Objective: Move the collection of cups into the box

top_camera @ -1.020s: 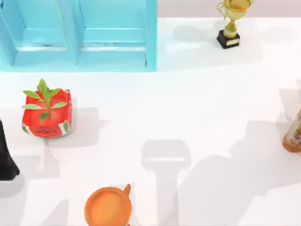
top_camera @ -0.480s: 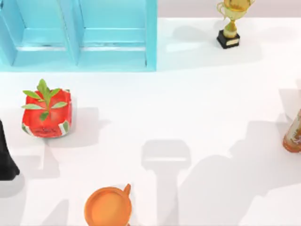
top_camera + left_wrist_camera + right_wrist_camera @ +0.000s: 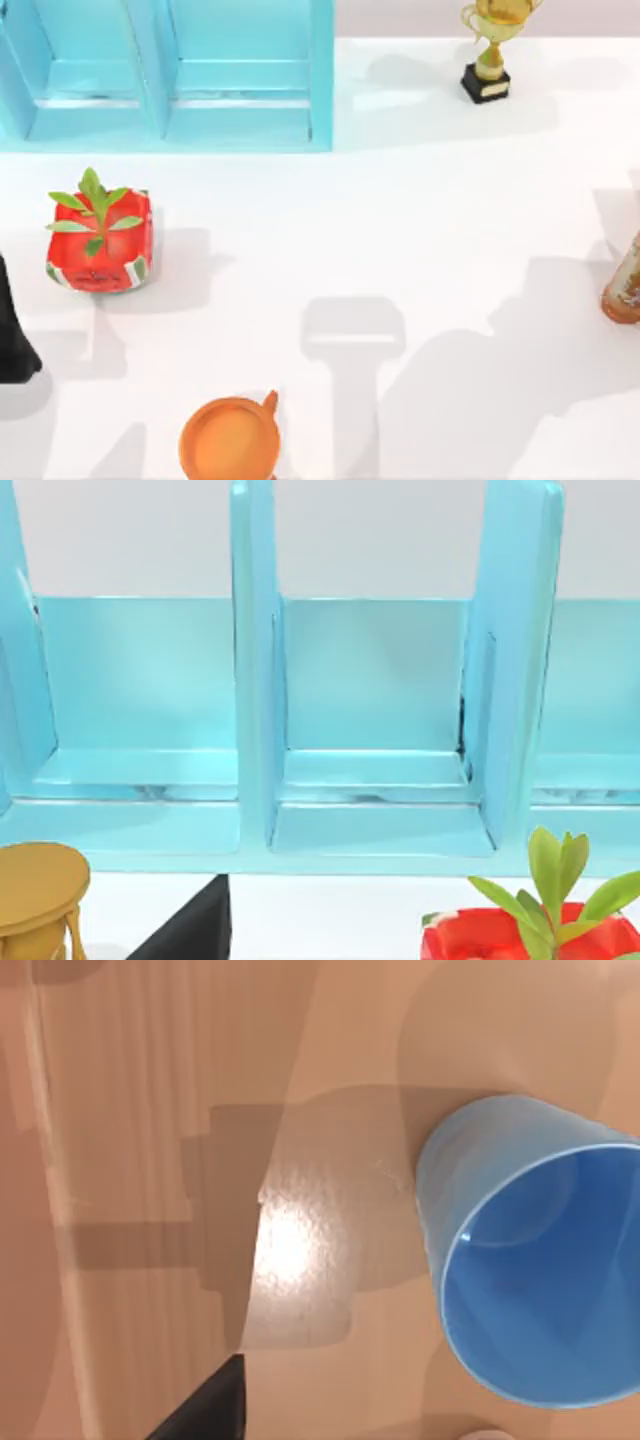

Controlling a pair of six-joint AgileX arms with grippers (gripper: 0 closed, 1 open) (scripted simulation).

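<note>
A light-blue box (image 3: 170, 75) with upright dividers runs along the far left of the white table (image 3: 400, 220), cut off by the frame's far edge. A red planter (image 3: 98, 240) with green leaves stands at the left, an orange mug (image 3: 230, 440) is half cropped at the near edge, a gold trophy (image 3: 490, 45) is clipped at the far edge, and a brown bottle (image 3: 625, 280) at the right shows a label too small to read. The blue cup (image 3: 530, 1250) stands upright, open mouth toward the right wrist camera, on a glossy surface. Whether either arm's fingers are released or clenched, I cannot tell.
</note>
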